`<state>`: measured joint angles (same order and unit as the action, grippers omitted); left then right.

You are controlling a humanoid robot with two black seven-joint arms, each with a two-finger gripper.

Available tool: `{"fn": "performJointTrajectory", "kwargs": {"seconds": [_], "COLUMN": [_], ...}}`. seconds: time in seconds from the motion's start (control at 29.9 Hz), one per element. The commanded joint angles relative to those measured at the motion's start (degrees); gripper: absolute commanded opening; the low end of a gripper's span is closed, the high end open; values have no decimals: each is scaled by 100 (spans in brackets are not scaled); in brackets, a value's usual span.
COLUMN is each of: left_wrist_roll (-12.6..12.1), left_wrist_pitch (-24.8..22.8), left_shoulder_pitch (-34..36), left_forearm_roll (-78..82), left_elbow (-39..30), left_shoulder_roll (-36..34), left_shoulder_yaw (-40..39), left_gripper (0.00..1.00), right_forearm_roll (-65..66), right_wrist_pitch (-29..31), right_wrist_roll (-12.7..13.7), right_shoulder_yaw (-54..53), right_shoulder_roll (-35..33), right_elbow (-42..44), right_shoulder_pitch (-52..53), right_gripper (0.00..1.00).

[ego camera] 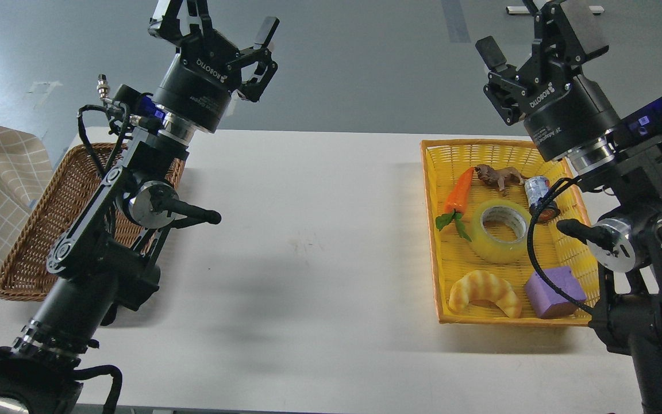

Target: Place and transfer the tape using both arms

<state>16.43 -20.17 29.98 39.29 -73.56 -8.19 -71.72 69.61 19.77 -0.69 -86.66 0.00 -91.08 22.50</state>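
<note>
The tape (499,231) lies in the yellow basket (440,230), below the right end effector (529,37). Both end effectors are spread apart and empty; the left end effector (219,26) is far from the tape.

A white tabletop (308,241) seen from above. Two baskets sit directly on it, well apart: a brown wicker basket (26,253) at the left edge, and a yellow woven basket (451,155) on the right holding several small items. The middle of the tabletop shows faint scuff marks.
</note>
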Motion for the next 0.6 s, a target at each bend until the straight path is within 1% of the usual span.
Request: {"fn": "performJointTrajectory", "kwargs": {"seconds": [0.0,0.1,0.57], "left_wrist_roll": [18,98,80], "left_wrist_pitch": [-22,5,-22], "left_shoulder_pitch": [0,0,0], "left_forearm_roll": [0,-132,-194], "left_elbow": [0,0,18], "left_shoulder_roll": [-8,1,-8], "left_shoulder_yaw": [-9,-9,35], "left_gripper": [98,98,98], "right_forearm_roll": [0,0,0], "right_wrist_pitch": [10,-43,-52], "right_wrist_roll": [-1,-1,-1], "right_shoulder_yaw": [9,-35,-114], "right_shoulder_roll": [0,0,0], "right_elbow": [3,-6,-6], "right_shoulder_pitch": [-9,-9,0], "right_gripper": [99,99,99]}}
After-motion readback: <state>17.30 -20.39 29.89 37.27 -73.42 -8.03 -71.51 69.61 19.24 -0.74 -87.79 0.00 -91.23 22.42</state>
